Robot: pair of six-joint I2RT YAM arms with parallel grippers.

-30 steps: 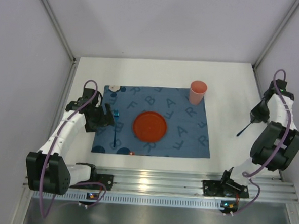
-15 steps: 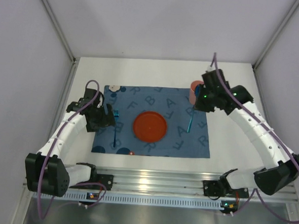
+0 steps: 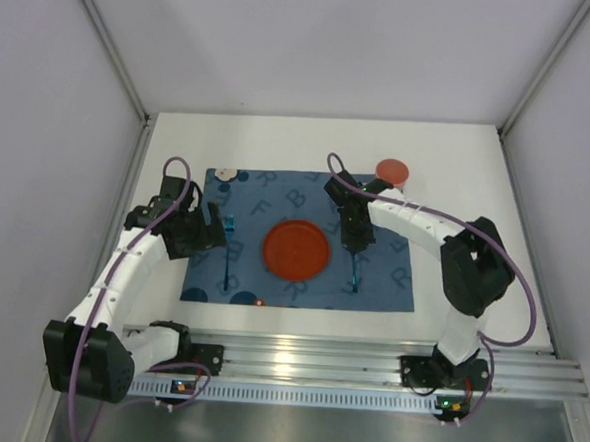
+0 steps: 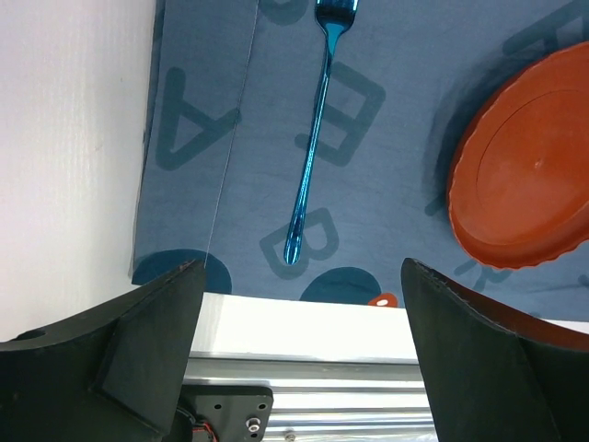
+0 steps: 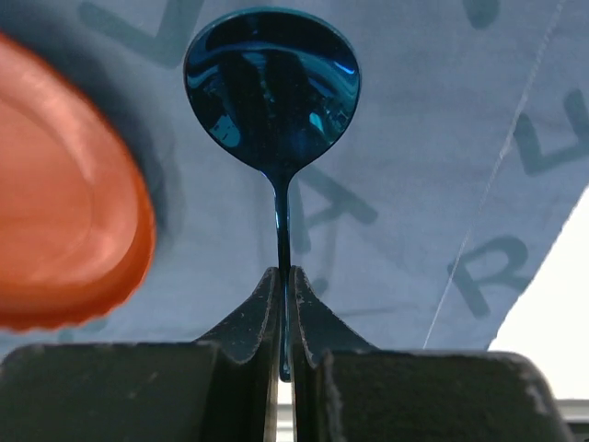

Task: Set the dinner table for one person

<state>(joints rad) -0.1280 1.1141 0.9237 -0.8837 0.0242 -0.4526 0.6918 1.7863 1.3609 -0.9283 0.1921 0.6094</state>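
Though tiny from above, spoon [image 5: 271, 83] fills wrist view | right hand [image 5: 283, 276] grasping it | left hand [image 4: 302, 267] released

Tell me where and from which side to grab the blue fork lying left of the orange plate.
Grip the fork mid-handle, coming straight down with the jaws across the shaft. It lies flat on the mat, long and thin, so a sideways approach would likely just push it. The open left gripper hangs nearest, and the plate sits clear of the handle.
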